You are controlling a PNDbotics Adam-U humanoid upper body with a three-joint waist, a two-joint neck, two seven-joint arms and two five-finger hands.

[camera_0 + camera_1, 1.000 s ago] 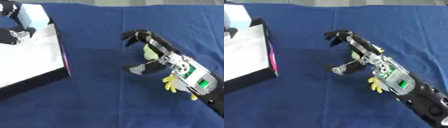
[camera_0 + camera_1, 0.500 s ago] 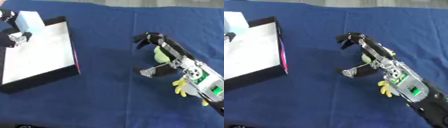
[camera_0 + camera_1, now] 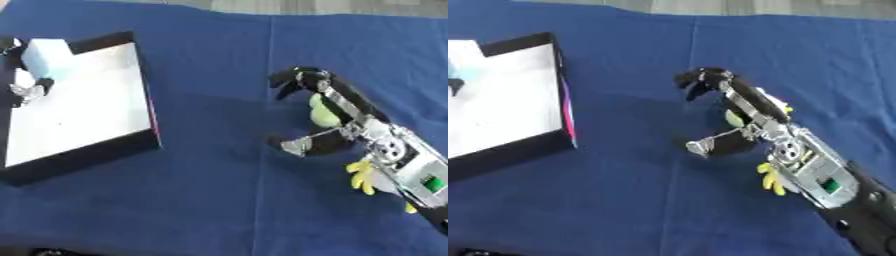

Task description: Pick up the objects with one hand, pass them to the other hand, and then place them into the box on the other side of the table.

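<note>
My right hand (image 3: 353, 125) reaches in from the lower right over the blue cloth. Its fingers (image 3: 297, 80) arch forward with bent tips and its thumb (image 3: 297, 145) sticks out to the left, well apart from them. A pale green rounded object (image 3: 323, 113) lies on the cloth under the fingers, in the gap between fingers and thumb; whether they touch it I cannot tell. A yellow, finger-shaped object (image 3: 360, 176) shows beneath the wrist. The black-walled box (image 3: 87, 154) with a white floor stands at the left.
My left hand has a light blue block (image 3: 48, 53) between its fingers at the far left side of the box. A wide stretch of blue cloth separates the box from my right hand. A dark shape (image 3: 44, 251) shows at the bottom left edge.
The whole picture has shifted, so the camera moved. My right hand keeps the same arched pose over the green object.
</note>
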